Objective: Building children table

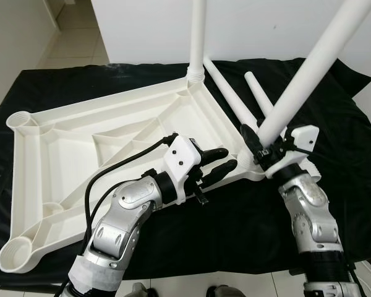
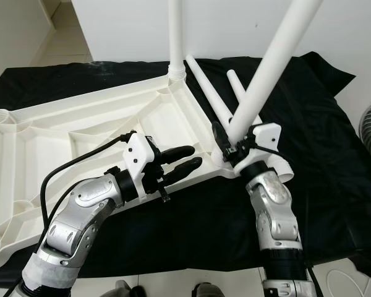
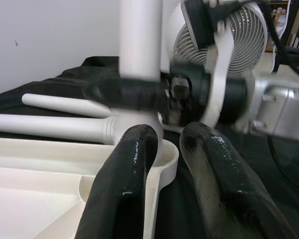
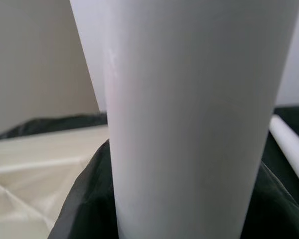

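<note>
No readable text, labels, brands, numbers or signs anywhere in view

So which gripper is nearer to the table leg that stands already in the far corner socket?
Right. The right gripper holds another, tilted leg just in front of the standing leg; the left gripper hovers nearer the camera, above the tabletop's near rim.

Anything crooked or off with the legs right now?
Yes: the leg held by the right pincer leans sharply at the near corner socket, while the far-corner leg stands upright. Two more legs lie loose on the black cloth.
</note>
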Available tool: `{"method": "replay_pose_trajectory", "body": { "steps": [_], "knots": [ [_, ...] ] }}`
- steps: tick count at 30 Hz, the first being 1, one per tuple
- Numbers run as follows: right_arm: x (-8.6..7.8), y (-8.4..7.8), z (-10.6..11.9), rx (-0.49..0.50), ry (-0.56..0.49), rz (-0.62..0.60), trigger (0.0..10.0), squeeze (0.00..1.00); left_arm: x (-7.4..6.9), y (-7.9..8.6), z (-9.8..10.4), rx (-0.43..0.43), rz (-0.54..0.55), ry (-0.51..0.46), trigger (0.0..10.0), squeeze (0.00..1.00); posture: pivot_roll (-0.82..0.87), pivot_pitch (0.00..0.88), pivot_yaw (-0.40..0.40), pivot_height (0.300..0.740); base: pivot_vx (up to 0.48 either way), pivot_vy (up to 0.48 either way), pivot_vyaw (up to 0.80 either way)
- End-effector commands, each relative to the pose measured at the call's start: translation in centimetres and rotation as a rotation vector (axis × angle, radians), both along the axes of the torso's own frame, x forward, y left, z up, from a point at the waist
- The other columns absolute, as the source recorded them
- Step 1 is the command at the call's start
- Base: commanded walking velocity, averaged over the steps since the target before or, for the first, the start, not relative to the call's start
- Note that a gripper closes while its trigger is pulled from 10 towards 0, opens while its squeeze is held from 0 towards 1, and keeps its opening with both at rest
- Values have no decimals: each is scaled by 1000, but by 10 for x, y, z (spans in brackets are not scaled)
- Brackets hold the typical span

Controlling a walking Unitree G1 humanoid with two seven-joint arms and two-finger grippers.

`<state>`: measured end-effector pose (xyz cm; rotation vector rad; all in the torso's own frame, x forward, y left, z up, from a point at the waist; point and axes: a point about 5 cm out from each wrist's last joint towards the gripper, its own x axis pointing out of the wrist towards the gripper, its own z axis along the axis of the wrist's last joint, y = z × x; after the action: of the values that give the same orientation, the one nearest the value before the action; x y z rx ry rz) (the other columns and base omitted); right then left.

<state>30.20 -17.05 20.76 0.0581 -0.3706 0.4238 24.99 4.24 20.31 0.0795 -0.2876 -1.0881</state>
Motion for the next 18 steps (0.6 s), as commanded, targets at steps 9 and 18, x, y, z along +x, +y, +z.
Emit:
{"method": "replay_pose_trajectory", "body": {
  "steps": [9, 18],
  "knots": [
    [15, 2, 11, -201, 76, 12, 10000, 0, 8, -14, 14, -52, 4, 1, 10000, 1000, -124, 81, 44, 740, 0, 0, 0],
    [20, 7, 7, -251, 105, 46, 10000, 0, 16, -19, 28, -86, -5, 8, 10000, 1000, -112, 60, 35, 740, 0, 0, 0]
  ]
}}
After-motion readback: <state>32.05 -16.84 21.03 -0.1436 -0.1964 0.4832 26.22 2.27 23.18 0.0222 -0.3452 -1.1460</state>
